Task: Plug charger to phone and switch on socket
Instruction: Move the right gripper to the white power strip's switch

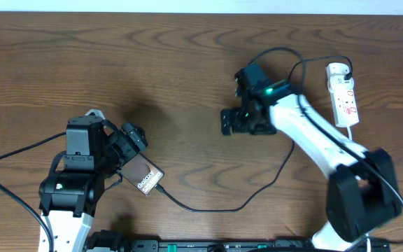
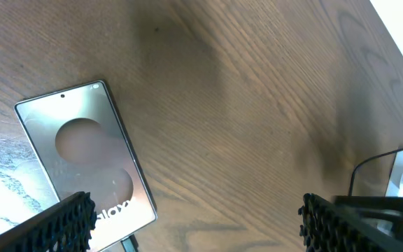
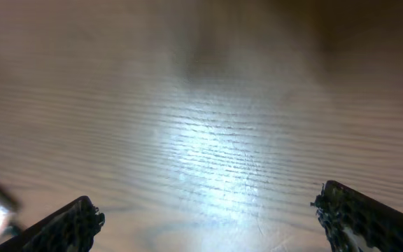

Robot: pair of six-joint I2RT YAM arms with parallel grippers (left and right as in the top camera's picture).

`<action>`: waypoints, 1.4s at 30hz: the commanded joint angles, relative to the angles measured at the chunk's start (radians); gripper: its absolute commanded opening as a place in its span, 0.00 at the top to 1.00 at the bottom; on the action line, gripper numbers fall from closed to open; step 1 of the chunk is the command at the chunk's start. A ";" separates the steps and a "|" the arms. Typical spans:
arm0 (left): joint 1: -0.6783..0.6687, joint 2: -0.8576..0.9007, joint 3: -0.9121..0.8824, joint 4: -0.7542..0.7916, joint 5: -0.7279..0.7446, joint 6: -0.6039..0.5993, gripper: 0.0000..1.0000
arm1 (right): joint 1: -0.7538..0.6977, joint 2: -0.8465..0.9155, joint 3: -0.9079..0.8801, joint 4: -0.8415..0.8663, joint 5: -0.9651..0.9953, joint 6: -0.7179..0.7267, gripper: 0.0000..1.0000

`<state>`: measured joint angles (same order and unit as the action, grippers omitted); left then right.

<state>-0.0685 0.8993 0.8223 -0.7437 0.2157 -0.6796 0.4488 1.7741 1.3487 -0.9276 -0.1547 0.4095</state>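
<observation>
L gripper [image 2: 198,210] & R gripper [image 3: 208,203] both spread, empty; flat brownish-grey phone slab [image 2: 82,161] prob light, slick: pinch long edges

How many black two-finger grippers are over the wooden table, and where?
2. The left gripper is at lower left, beside the flat brownish-grey phone; the right gripper is near the middle, left of the narrow white power strip. None seems hidden.

Soft even light; bright glare and blur across the right wrist view's table [image 3: 208,150]
</observation>
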 commanded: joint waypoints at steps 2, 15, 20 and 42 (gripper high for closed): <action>0.000 -0.008 0.021 -0.003 0.009 0.010 0.08 | -0.043 -0.117 0.087 -0.059 0.063 -0.041 0.01; 0.000 -0.008 0.022 0.006 0.009 0.015 0.08 | -0.217 -0.495 0.145 -0.131 0.479 -0.002 0.01; 0.000 -0.008 0.021 0.013 0.009 0.033 0.08 | -0.386 -0.547 0.145 -0.094 0.420 -0.058 0.01; 0.000 -0.008 0.021 0.024 0.009 0.076 0.08 | -0.964 0.010 0.354 -0.113 -0.496 -0.591 0.01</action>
<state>-0.0681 0.8993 0.8223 -0.7216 0.2161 -0.6376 -0.5140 1.7290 1.6047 -1.0367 -0.6292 -0.1181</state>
